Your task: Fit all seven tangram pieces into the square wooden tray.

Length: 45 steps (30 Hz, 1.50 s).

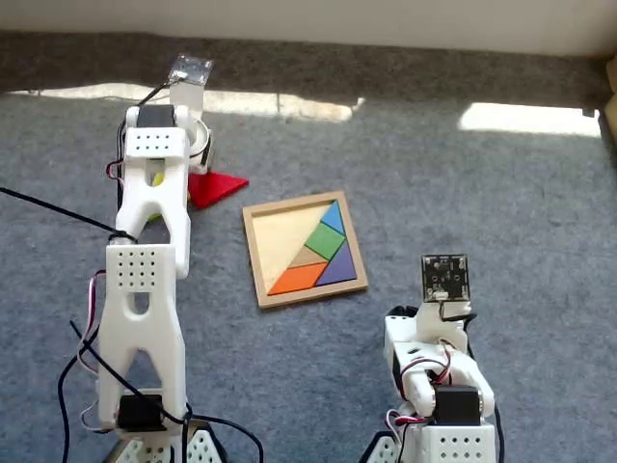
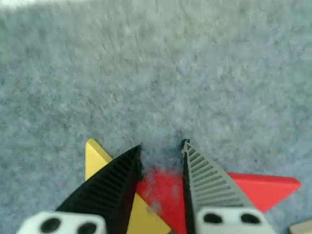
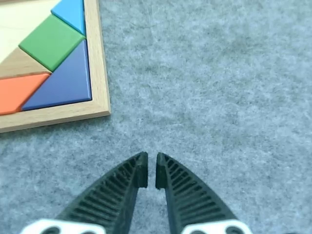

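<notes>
Right hand, lower right: fingers together, empty, over grey carpeted surface. Square wooden tray, centre, right half filled. Left hand, upper left: fingers apart, straddling red triangle; yellow triangle beside it. Sunlit strip beyond.

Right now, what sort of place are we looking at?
Probably an indoor robot workbench: grey felt covers it, the left arm and right arm stand at its edge, and sunlight patches fall by the wall.
</notes>
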### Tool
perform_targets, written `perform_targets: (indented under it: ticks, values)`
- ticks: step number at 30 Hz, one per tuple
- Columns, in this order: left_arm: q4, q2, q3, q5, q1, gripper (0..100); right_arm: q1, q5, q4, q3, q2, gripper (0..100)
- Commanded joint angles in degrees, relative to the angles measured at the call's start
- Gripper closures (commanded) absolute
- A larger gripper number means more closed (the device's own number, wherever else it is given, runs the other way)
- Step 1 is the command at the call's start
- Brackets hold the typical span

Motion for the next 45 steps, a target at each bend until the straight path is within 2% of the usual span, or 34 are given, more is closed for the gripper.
perform_targets:
  ticks: [1,4,12,17,22,26,28,31,33,38,45]
  values:
    - [13.9,-3.5,-3.6,-0.9,0.7,85,0.6,0.0,0.5,7.3,-0.3,95.3]
    - [19.0,-3.7,-4.5,-0.9,1.4,85,0.6,0.0,0.5,7.3,-0.3,95.3]
    - [19.1,-7.3,7.3,-3.2,1.2,85,0.6,0.0,0.5,7.3,-0.3,95.3]
    - [19.0,-21.2,23.3,-3.3,1.5,85,0.6,0.0,0.5,7.3,-0.3,95.3]
    - [18.9,-36.8,42.4,-7.2,5.8,85,0.6,0.0,0.5,7.3,-0.3,95.3]
    - [16.0,-46.6,51.4,-7.3,6.9,85,0.6,0.0,0.5,7.3,-0.3,95.3]
    - [15.3,-50.2,52.9,-7.5,6.8,80,0.6,0.0,0.5,7.3,-0.3,95.3]
    - [15.4,-52.4,53.4,-7.7,6.6,66,0.6,0.0,0.5,7.3,-0.3,95.3]
    - [15.5,-52.4,53.4,-11.8,6.2,61,0.6,0.0,0.5,7.3,-0.3,95.3]
    - [15.0,-49.9,54.0,-25.9,5.9,61,0.6,0.0,0.5,7.3,-0.3,95.3]
    - [5.3,-39.9,53.4,-34.1,4.0,61,0.6,0.0,0.5,7.3,-0.3,95.3]
